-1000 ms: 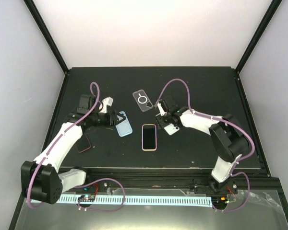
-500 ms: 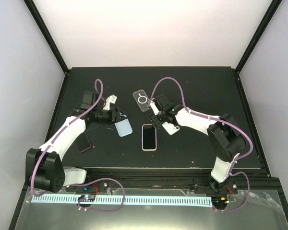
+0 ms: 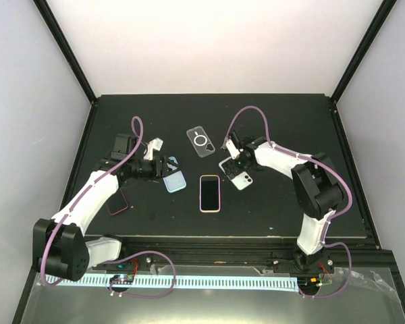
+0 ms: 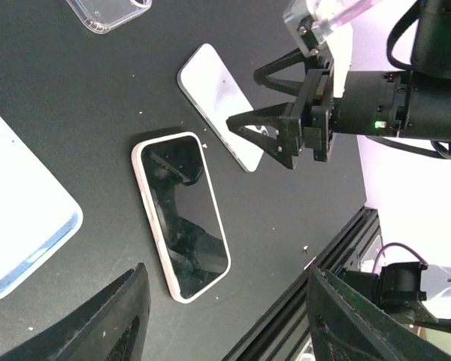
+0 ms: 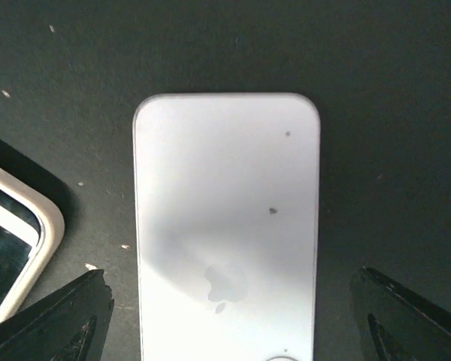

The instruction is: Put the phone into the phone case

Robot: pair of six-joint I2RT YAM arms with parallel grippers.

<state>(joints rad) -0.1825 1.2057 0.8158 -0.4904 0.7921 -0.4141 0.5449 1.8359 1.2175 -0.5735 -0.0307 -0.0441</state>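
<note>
A white phone (image 5: 225, 203) lies face down on the black table, its logo up; in the top view it (image 3: 241, 179) sits right of centre. My right gripper (image 5: 229, 320) is open, one finger on each side of this phone, low over it (image 3: 234, 163). A clear case (image 3: 201, 142) lies behind it. A pale blue case (image 3: 175, 177) lies left of centre, with my left gripper (image 3: 159, 166) open and empty just beside it. In the left wrist view the blue case (image 4: 19, 218) is outside the fingers (image 4: 113, 323).
A phone in a pink case (image 3: 210, 192) lies screen up in the middle, also in the left wrist view (image 4: 182, 216) and at the edge of the right wrist view (image 5: 11, 233). A dark red phone (image 3: 119, 201) lies under the left arm. A black rail (image 3: 243, 237) edges the table front.
My right gripper swung left and then back right over the white phone, which has not moved. My left gripper stayed by the blue case.
</note>
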